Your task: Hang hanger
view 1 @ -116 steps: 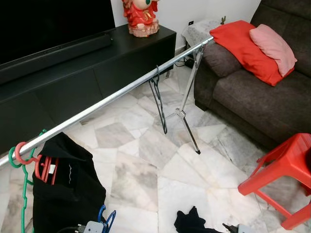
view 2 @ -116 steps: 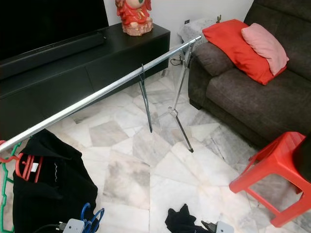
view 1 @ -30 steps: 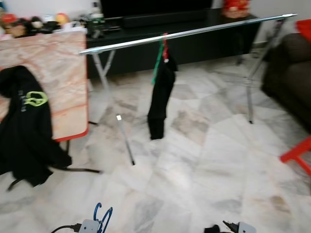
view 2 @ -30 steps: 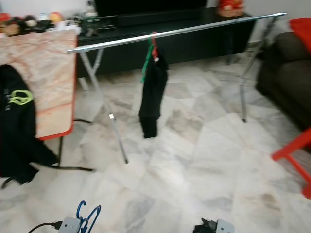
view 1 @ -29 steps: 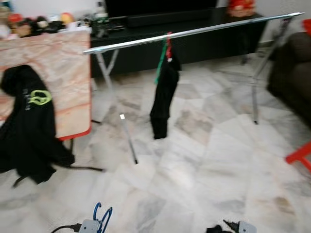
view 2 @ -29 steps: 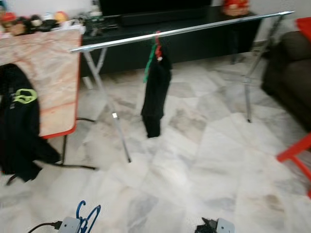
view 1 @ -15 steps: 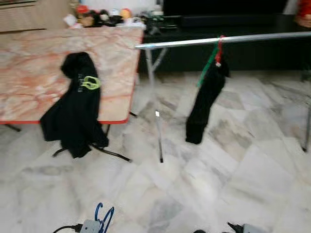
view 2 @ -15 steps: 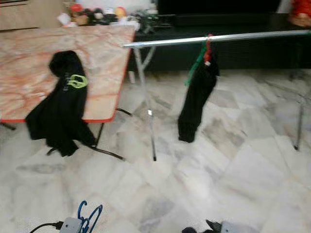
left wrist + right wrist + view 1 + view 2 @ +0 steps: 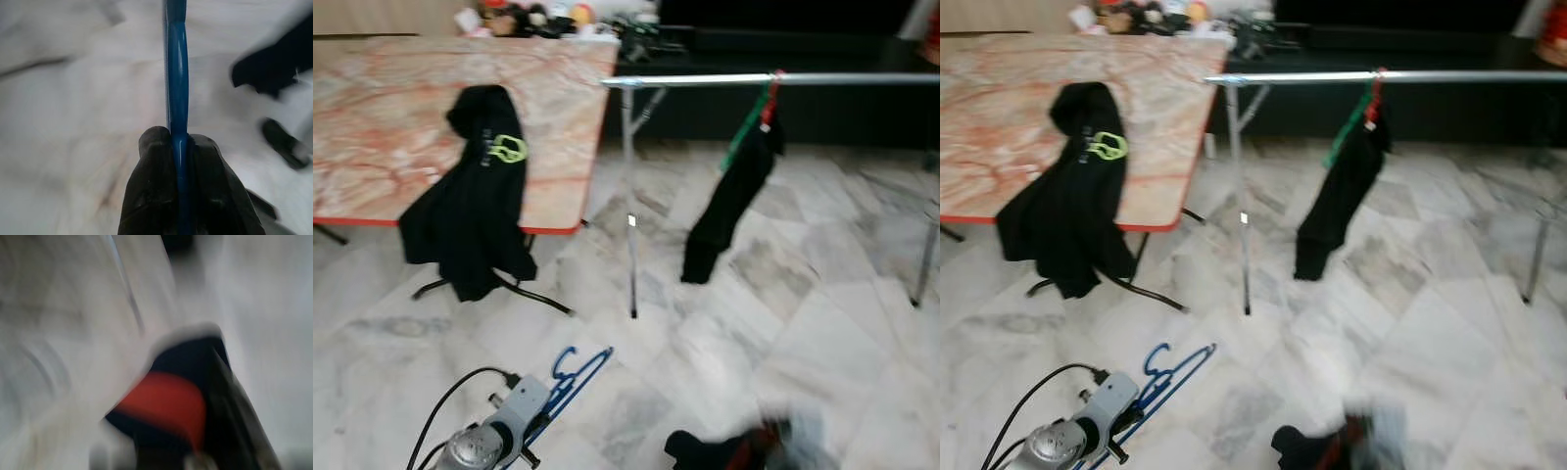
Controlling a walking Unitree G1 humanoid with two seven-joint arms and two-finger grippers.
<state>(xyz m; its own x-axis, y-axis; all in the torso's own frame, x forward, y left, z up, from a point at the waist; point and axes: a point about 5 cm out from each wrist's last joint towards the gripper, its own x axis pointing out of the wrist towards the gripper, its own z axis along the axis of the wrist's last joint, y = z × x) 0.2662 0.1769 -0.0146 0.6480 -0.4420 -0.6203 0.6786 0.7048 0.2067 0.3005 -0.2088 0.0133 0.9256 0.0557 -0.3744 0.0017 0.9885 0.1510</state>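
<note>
Low at my left side: left hand (image 9: 533,423) clamps the blue hanger (image 9: 576,372).
Handling: light, stiff, slick plastic; hold near the hook.
Right hand (image 9: 773,441): blurred, grip unclear.

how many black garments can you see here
3: one black garment draped over the table edge, one hanging on the rail, and a blurred one at the right hand; others may be hidden.

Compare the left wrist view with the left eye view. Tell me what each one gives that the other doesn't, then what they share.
Left wrist view: the left gripper up close, its jaws shut on the blue hanger.
Left eye view: the silver rail with a black garment hanging from it, and a table with a black jacket draped over its edge.
Both: the blue hanger and the pale marble floor.
</note>
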